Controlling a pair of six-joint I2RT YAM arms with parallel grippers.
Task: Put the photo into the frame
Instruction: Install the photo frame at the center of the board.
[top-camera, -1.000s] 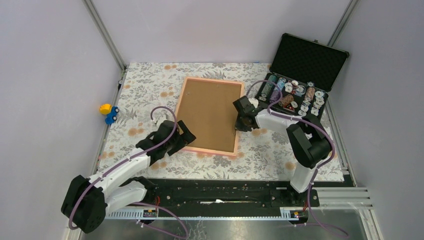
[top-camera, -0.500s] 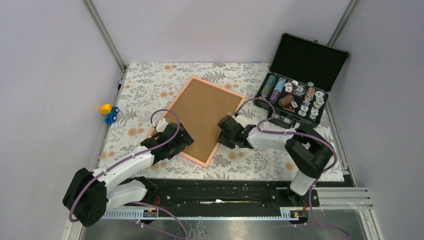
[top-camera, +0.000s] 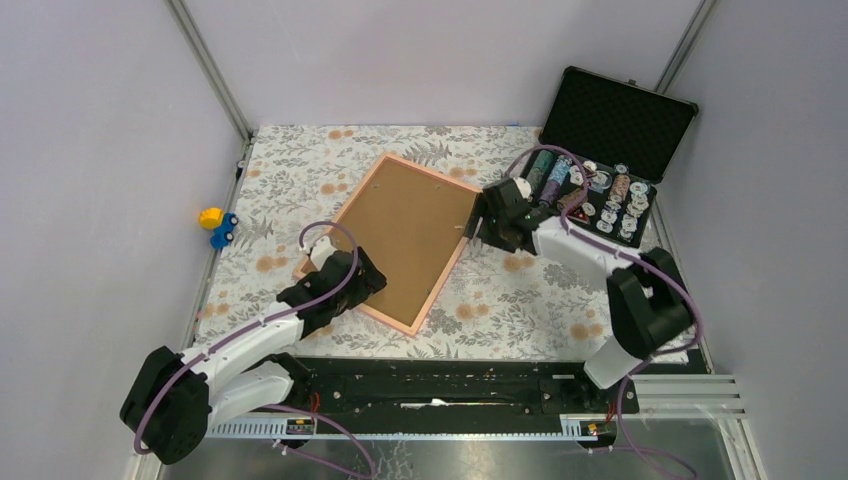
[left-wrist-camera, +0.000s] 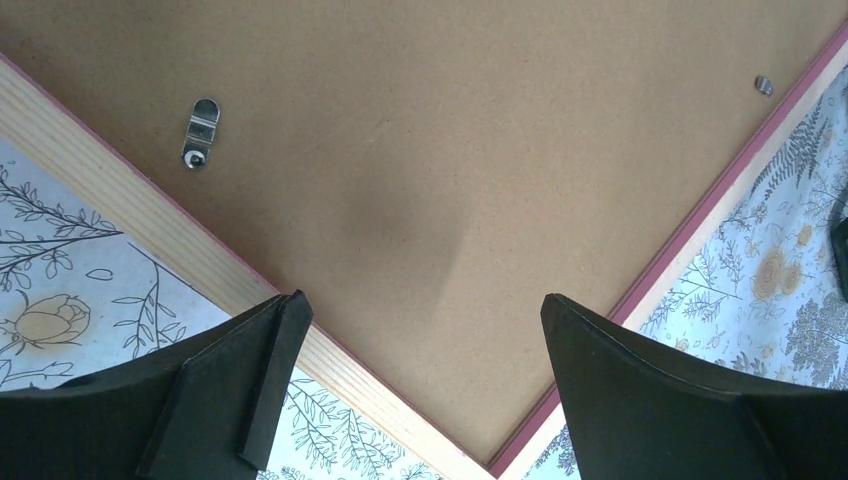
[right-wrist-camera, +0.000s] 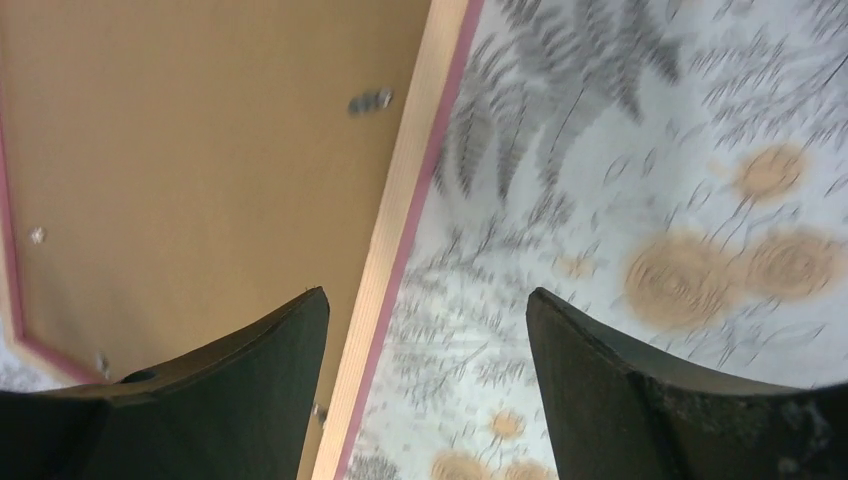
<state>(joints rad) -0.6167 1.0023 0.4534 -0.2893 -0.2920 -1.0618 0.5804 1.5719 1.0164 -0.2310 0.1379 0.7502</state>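
The frame (top-camera: 444, 264) lies face down and askew on the floral cloth, with its brown backing board (top-camera: 400, 235) up. The photo is hidden from every view. My left gripper (top-camera: 368, 278) hovers over the frame's near-left side. In the left wrist view it (left-wrist-camera: 420, 305) is open, with the board (left-wrist-camera: 450, 150) and a frame corner below it. My right gripper (top-camera: 474, 226) is at the frame's right corner. In the right wrist view it (right-wrist-camera: 428, 300) is open and empty, the frame's pink-edged rail (right-wrist-camera: 400, 230) running between its fingers.
An open black case (top-camera: 590, 195) holding poker chips stands at the back right, just behind the right arm. A yellow and blue toy (top-camera: 216, 226) sits beyond the cloth's left edge. A metal clip (left-wrist-camera: 200, 130) is on the backing board.
The frame has turned from square to askew. My right gripper swung in along its edge, then opened and drew back to the right corner. The left gripper stayed open, shifting slightly.
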